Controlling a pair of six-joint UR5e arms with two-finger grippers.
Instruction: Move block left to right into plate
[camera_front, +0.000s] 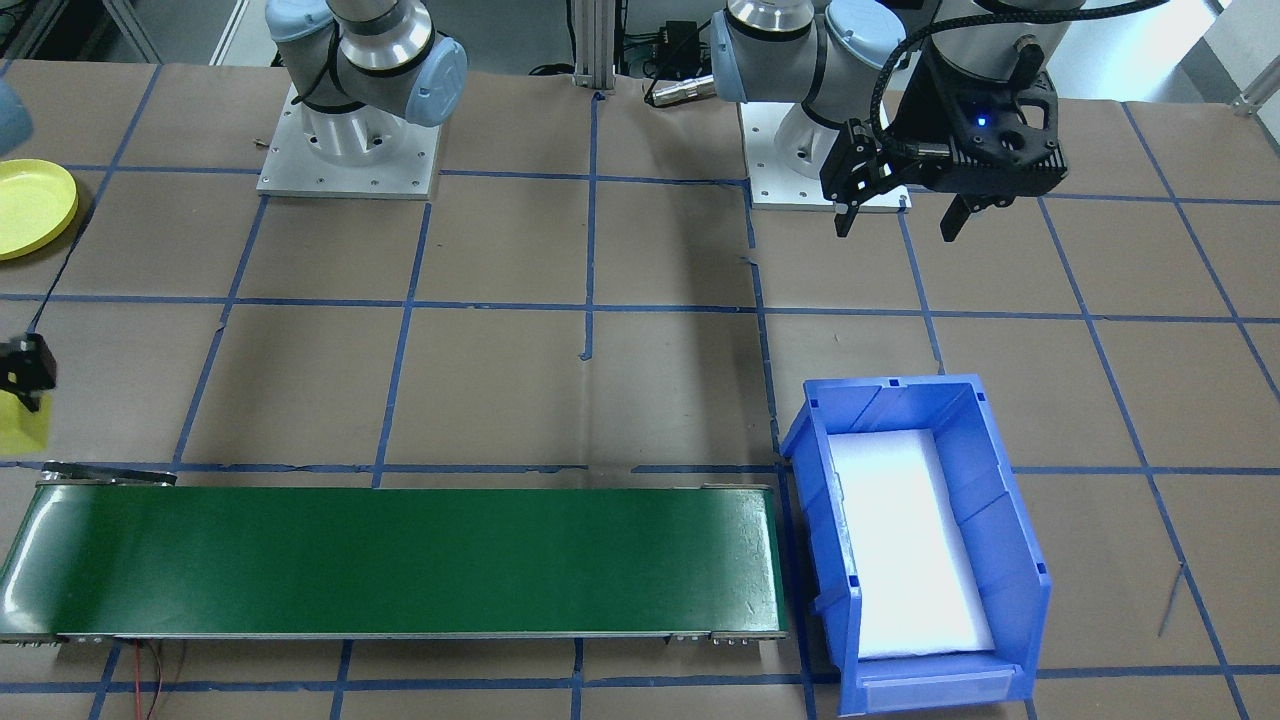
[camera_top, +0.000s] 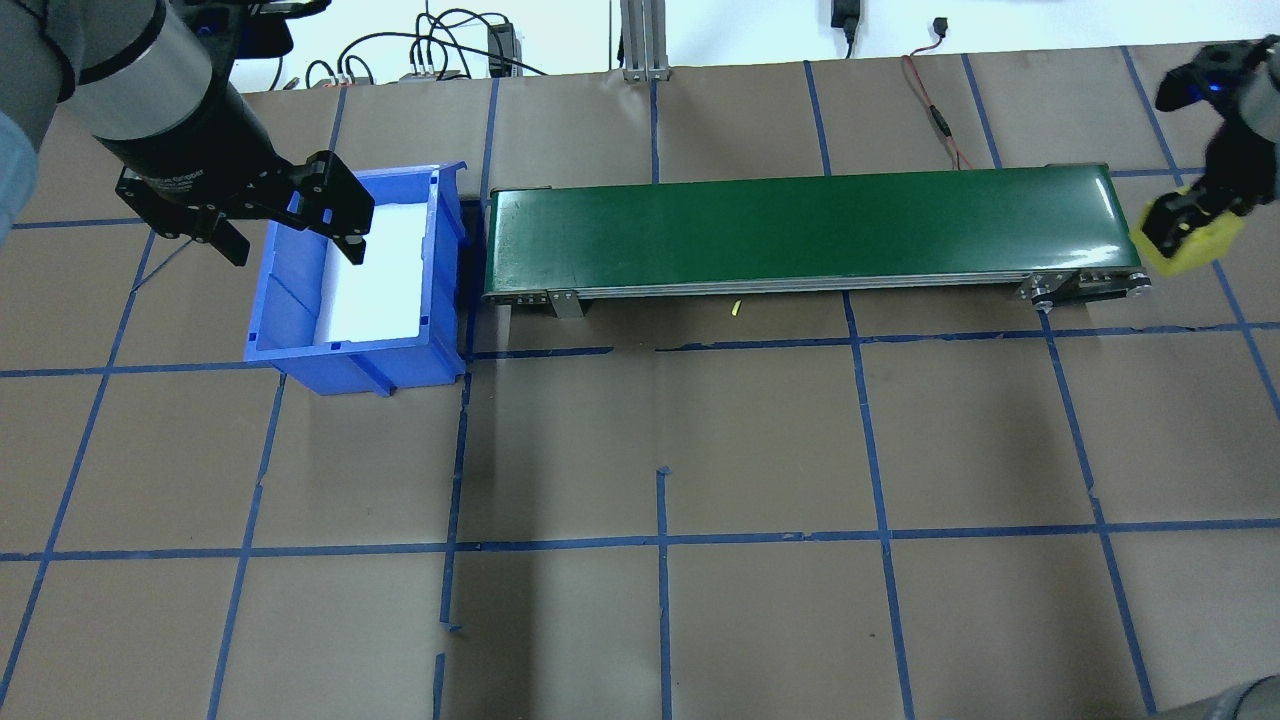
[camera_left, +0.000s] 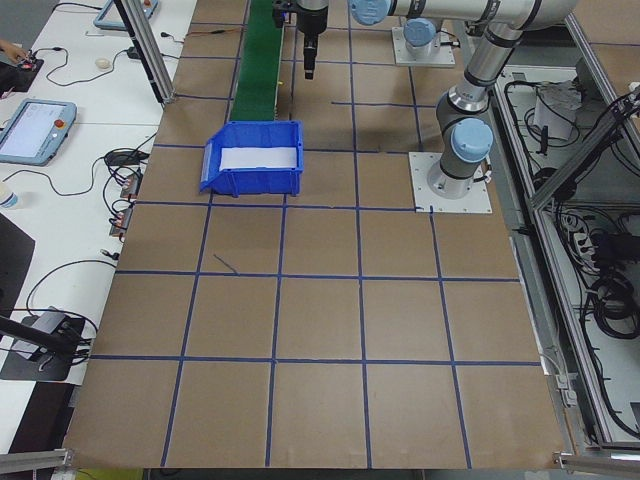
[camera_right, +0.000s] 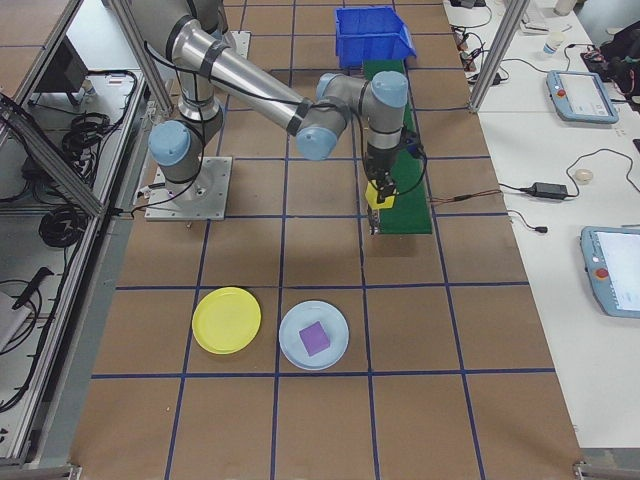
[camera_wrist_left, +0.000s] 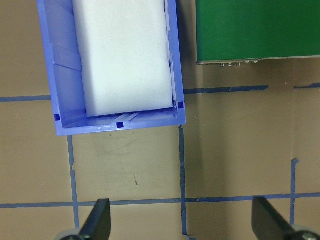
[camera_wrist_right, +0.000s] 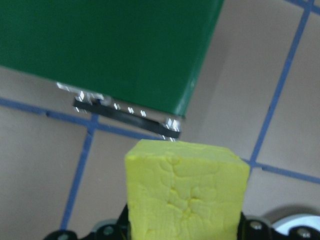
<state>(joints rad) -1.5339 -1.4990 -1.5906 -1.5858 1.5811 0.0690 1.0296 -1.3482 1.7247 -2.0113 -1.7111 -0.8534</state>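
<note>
Desk (camera_top: 700, 450) papered brown, blue tape grid. Right pincer (camera_top: 1190, 225) pinching yellow block (camera_wrist_right: 186, 195), lifted just off green conveyor (camera_top: 800, 225) end. Yellow plate (camera_right: 227, 320) well apart. Left pincer (camera_front: 895, 205) spread, idle. Risk: soft foam slipping mid-carry

Robotics lab — taped grid table (camera_left: 320, 330), conveyor belt (camera_front: 400, 560), teach pendants (camera_right: 578, 95)

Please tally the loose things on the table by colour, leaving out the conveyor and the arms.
Yellow: 2, the yellow block held by the right tool, and the yellow plate.
Blue: 2, the blue bin and the pale blue plate.
Purple: 1, the purple block on the pale blue plate.
Total: 5.
</note>
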